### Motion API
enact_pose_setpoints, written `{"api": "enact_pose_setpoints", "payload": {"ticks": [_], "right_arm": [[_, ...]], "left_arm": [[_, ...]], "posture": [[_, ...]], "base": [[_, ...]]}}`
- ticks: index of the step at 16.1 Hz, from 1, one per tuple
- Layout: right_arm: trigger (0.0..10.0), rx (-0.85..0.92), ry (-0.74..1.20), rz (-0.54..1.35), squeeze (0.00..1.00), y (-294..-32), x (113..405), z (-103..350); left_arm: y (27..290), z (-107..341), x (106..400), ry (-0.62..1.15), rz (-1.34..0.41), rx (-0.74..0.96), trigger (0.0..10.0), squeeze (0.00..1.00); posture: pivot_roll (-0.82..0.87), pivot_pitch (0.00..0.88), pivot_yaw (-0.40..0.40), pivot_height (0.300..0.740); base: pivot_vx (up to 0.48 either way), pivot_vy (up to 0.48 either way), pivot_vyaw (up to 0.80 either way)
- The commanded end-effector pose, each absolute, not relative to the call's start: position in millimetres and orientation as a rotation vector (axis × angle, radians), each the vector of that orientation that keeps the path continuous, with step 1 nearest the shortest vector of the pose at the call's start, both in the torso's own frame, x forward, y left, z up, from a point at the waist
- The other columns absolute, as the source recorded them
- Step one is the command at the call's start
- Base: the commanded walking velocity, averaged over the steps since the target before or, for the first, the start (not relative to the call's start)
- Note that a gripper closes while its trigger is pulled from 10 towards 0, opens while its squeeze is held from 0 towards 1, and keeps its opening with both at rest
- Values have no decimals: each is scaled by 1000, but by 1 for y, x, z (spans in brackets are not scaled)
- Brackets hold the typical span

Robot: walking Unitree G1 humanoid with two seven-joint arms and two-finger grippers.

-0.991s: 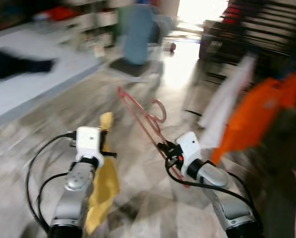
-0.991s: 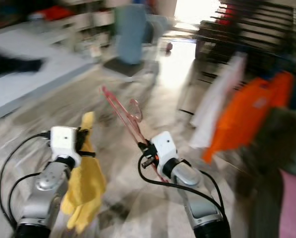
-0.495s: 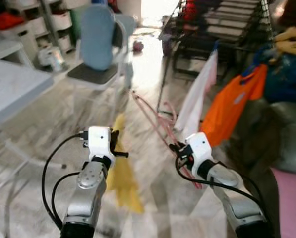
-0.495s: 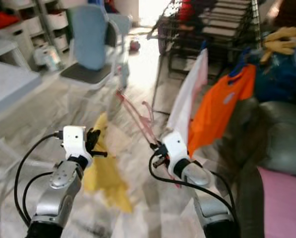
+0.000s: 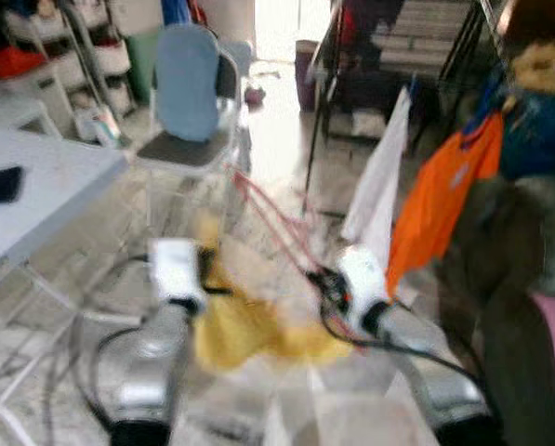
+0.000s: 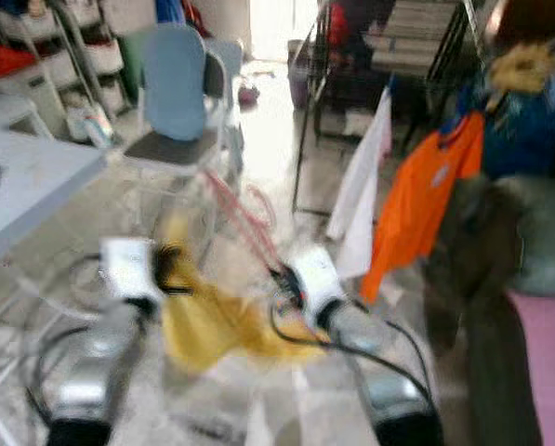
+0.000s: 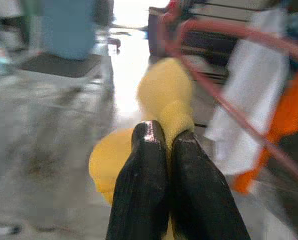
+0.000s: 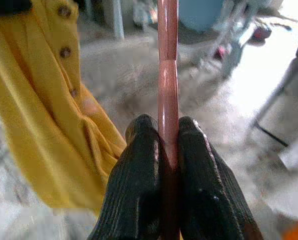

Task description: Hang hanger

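2 grippers are loaded: our left gripper (image 7: 161, 150) is clamped on the yellow garment (image 7: 163, 95), our right gripper (image 8: 161, 137) pinched tight on the pink hanger (image 8: 167, 60), which angles up ahead of it. Since 0.5 s ago the garment has swung right toward the hanger. Beyond, the drying rack (image 5: 416, 46) with the orange shirt (image 5: 444, 200) has drawn closer; we judge approach incomplete.

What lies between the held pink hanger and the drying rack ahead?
Nothing visible: open floor runs from the pink hanger, held in the right end effector, to the drying rack. The blue chair stands off to the left.
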State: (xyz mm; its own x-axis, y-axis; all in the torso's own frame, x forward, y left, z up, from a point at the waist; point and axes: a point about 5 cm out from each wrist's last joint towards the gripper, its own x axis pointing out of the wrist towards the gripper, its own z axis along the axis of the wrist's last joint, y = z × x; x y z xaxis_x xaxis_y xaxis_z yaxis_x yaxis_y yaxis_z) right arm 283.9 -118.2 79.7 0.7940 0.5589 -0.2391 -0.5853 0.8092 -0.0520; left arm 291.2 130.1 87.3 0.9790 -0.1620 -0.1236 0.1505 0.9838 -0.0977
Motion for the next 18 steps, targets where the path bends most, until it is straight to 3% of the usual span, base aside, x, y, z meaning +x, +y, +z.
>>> {"api": "enact_pose_setpoints", "payload": {"ticks": [1, 3, 8, 18], "right_arm": [[10000, -123, 177, 618, 0, -113, 288, 89], [10000, -124, 176, 611, 0, -113, 289, 89], [10000, -121, 179, 609, 0, -112, 289, 88], [10000, -76, 157, 533, 0, -101, 303, 83]], "left_arm": [[136, 97, 294, 93, -153, -78, 10000, 0], [134, 99, 293, 82, -185, -57, 10000, 0], [126, 99, 292, 80, -235, -42, 10000, 0], [115, 95, 292, 78, -309, -31, 10000, 0]], "posture": [[-120, 0, 1, 740], [-119, 0, 1, 740], [-113, 0, 4, 740], [-89, 0, 29, 740]], "base": [[0, 480, 0], [0, 480, 0], [0, 480, -800], [0, 0, 0]]}}
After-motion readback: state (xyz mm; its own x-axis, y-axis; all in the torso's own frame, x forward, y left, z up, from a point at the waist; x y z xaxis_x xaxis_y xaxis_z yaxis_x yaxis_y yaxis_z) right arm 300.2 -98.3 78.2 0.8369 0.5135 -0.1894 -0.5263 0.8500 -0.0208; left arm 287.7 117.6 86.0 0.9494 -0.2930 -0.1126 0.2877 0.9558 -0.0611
